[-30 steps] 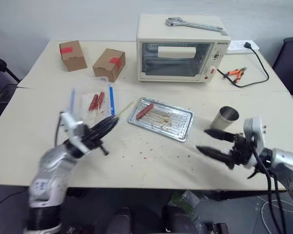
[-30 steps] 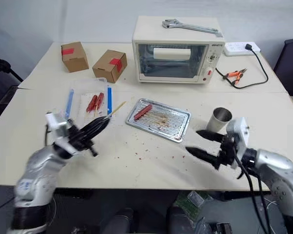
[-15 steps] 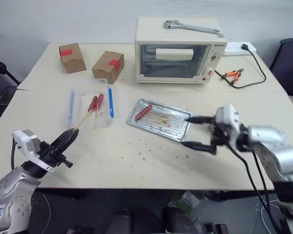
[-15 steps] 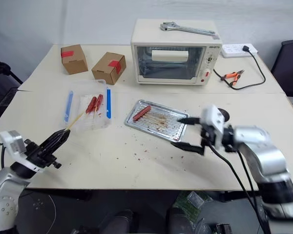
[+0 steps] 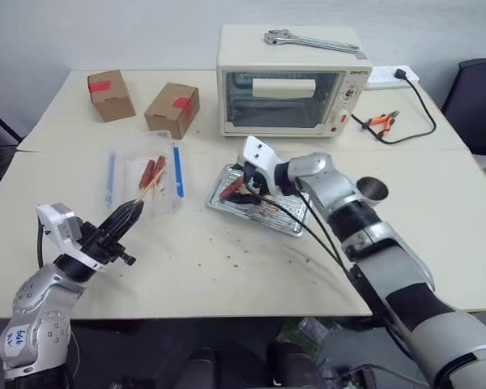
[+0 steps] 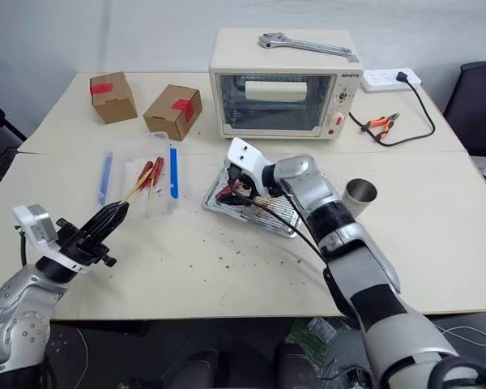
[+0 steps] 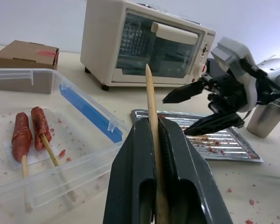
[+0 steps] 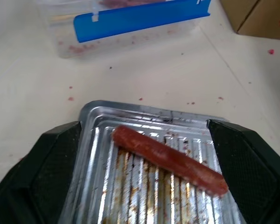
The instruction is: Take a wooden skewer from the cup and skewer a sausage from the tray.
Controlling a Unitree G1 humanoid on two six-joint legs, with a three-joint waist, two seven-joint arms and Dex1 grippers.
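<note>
My right gripper (image 8: 144,154) has just swung in from beside the cup (image 6: 360,197) and now hangs over the near-left end of the tray (image 8: 91,154), jaws spread wide and empty, one either side of the sausage (image 8: 170,158) — which lies loose on the ridged bottom. My left gripper (image 7: 155,140) has moved to the left and stays clamped on the wooden skewer (image 7: 150,95), its point aimed up toward the tray. So the skewer step looks done (judging by the grip); next I'd pinch the sausage steady, then bring the point to it — two finished skewers sit in the clear box (image 7: 91,112).
</note>
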